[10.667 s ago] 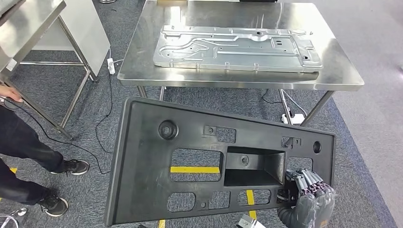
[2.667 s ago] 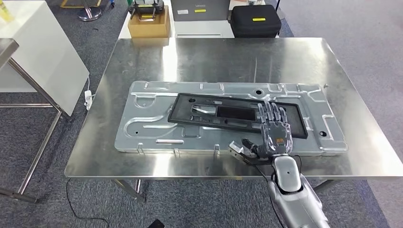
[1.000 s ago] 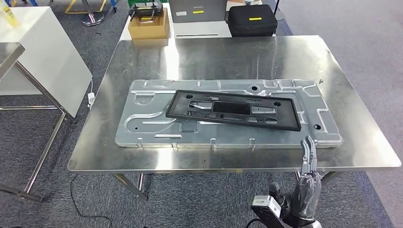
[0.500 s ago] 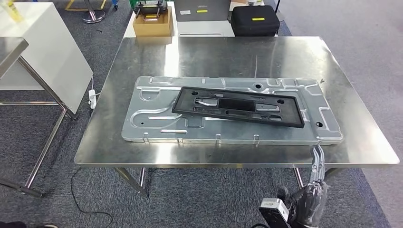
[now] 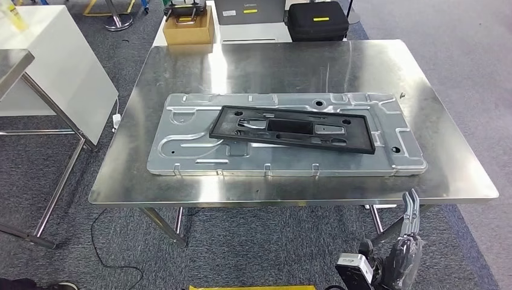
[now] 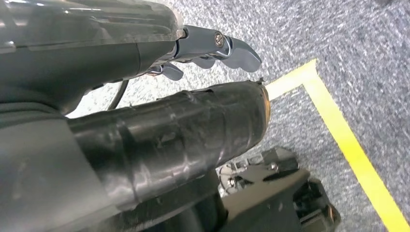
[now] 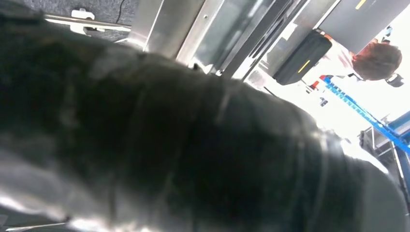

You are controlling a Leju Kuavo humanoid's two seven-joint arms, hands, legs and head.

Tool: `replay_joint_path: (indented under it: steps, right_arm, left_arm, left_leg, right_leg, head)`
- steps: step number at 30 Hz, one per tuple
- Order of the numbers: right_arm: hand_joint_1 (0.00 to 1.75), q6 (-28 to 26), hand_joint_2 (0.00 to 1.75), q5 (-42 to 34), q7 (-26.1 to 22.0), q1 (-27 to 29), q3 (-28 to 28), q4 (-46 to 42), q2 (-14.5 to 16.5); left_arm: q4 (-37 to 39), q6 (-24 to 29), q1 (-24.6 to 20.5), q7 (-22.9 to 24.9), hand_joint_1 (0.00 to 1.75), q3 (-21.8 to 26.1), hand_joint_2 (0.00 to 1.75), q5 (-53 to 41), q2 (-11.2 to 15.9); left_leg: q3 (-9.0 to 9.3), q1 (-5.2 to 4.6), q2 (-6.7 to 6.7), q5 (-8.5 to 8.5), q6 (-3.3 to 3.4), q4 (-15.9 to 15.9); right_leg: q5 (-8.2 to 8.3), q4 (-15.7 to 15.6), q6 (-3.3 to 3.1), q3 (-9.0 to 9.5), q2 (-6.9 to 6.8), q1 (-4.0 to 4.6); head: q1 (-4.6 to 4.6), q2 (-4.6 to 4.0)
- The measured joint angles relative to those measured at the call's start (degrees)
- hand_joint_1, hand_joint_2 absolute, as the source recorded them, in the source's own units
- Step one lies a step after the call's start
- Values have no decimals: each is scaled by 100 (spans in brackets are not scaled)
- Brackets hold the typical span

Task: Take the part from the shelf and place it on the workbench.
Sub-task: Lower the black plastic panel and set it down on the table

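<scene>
The steel surface (image 5: 290, 63) stands on grey carpet (image 5: 96, 229) carrying a grey metal plate (image 5: 181, 142) with the black part (image 5: 290, 128) lying on it, while the right hand (image 5: 407, 254) hangs below the edge, fingers apparently straight and empty; the left hand (image 6: 145, 96) holds nothing, and "Lenovo" is legible on the dark grey box behind the table.

- One black part (image 5: 290, 128), flat on the metal panel.
- One metal panel (image 5: 181, 145).
- One cardboard box (image 5: 188, 28) and one black case (image 5: 316, 20), beyond the panel.
</scene>
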Motion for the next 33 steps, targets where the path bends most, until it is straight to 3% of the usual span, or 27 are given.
replay_joint_path:
  steps: [3, 4, 5, 6, 8, 10, 14, 16, 18, 19, 20, 21, 23, 25, 29, 31, 33]
  right_arm:
    - [0, 4, 0, -18, -14, 6, -3, 1, 30]
    - [0, 7, 0, -25, -22, 9, -4, 1, 34]
    - [0, 9, 0, -33, -28, 12, -5, 2, 36]
    - [0, 12, 0, -42, -33, 14, -6, 2, 38]
    - [0, 15, 0, -56, -41, 15, -13, 2, 50]
    - [0, 15, 0, -69, -49, 13, -28, 2, 71]
    - [0, 15, 0, -78, -56, 15, -47, 2, 86]
    - [0, 15, 0, -81, -56, 17, -65, 2, 86]
    - [0, 15, 0, -88, -57, 21, -81, 3, 86]
    - [0, 15, 0, -97, -56, 23, -89, 7, 86]
    - [0, 15, 0, -107, -56, 24, -98, 13, 86]
    - [0, 15, 0, -119, -56, 24, -110, 21, 86]
    - [0, 15, 0, -140, -54, 22, -134, 31, 86]
    - [0, 15, 0, -171, -50, 25, -145, 40, 89]
    - [0, 15, 0, -230, -47, 30, -176, 71, 114]
    - [0, 16, 0, -248, -48, 34, -185, 80, 136]
    - [0, 18, 0, -271, -50, 38, -193, 88, 155]
  left_arm:
    - [0, 17, 5, 2, 0, 1, 0, -4, 1]
    - [0, 23, 8, 2, 0, 1, 0, -6, 1]
    - [0, 31, 10, 4, 0, 1, 0, -9, 1]
    - [0, 38, 11, 5, 0, 2, 0, -12, 1]
    - [0, 52, 5, 8, 0, 3, 0, -22, 5]
    - [0, 61, -12, 6, 0, 3, 0, -37, 14]
    - [0, 63, -7, 2, 0, 3, 0, -55, 17]
    - [0, 65, -9, 1, 0, 3, 0, -59, 16]
    - [0, 67, -16, -1, 0, 3, 0, -64, 16]
    - [0, 66, -14, 0, 0, 3, 0, -66, 16]
    - [0, 66, -12, 1, 0, 3, 0, -67, 16]
    - [0, 65, -10, 1, 0, 3, 0, -68, 16]
    - [0, 63, -9, 2, 0, 3, 0, -69, 13]
    - [0, 62, -11, 2, 0, 3, 0, -72, 9]
    - [0, 64, -8, 1, 0, 4, 0, -78, 10]
    - [0, 64, -2, 3, 0, 4, 0, -79, 11]
    - [0, 63, 2, 5, 0, 4, 0, -80, 11]
  left_leg:
    - [-414, 18, -3, -617, -54, 1035]
    - [-508, 20, -3, -717, -59, 1307]
    - [-508, 19, -3, -708, -52, 1384]
    - [-393, 17, -3, -593, -34, 1229]
    - [66, -3, -5, -249, 46, 429]
    - [371, -38, -5, -66, 110, -186]
    - [374, -38, 6, 55, 187, -357]
    - [337, -7, 30, 161, 257, -424]
    - [238, -20, 43, 220, 290, -407]
    - [181, -23, 46, 242, 286, -384]
    - [126, -24, 49, 261, 279, -358]
    - [79, -22, 50, 275, 268, -326]
    - [-1, -13, 47, 289, 245, -249]
    - [-62, -20, 37, 309, 192, -183]
    - [-139, -25, 21, 353, 46, -139]
    - [-273, -12, 12, 70, -14, 145]
    - [-503, 3, 10, -434, -60, 822]
  right_leg:
    - [59, -2, -74, -91, -18, 22]
    - [76, 3, -82, -120, -21, 36]
    - [91, 8, -85, -143, -22, 48]
    - [105, 13, -84, -158, -21, 59]
    - [130, 20, -70, -170, -19, 76]
    - [163, 30, -24, -187, -22, 86]
    - [184, 51, 113, -221, -25, 73]
    - [-123, 368, 162, -348, -11, 68]
    - [-599, 1066, 206, -595, -4, 44]
    - [-741, 1367, 228, -677, -4, 31]
    - [-773, 1509, 247, -678, -5, 16]
    - [-692, 1420, 261, -567, -6, 0]
    - [-424, 717, 274, -100, -7, -32]
    - [-263, 143, 244, 232, 0, -16]
    - [-186, 0, 85, 199, 9, 8]
    - [-100, -19, -12, 114, 0, -12]
    - [-17, -16, -64, 6, -8, 1]
  head:
    - [-4, 0]
    - [-4, 0]
    - [-4, 0]
    - [-4, 0]
    - [-3, 0]
    - [-3, 0]
    - [0, -1]
    - [4, 0]
    - [6, 0]
    - [5, 0]
    - [5, 0]
    - [5, 0]
    - [5, 0]
    - [4, 0]
    - [3, -1]
    - [-2, -1]
    - [-8, -1]
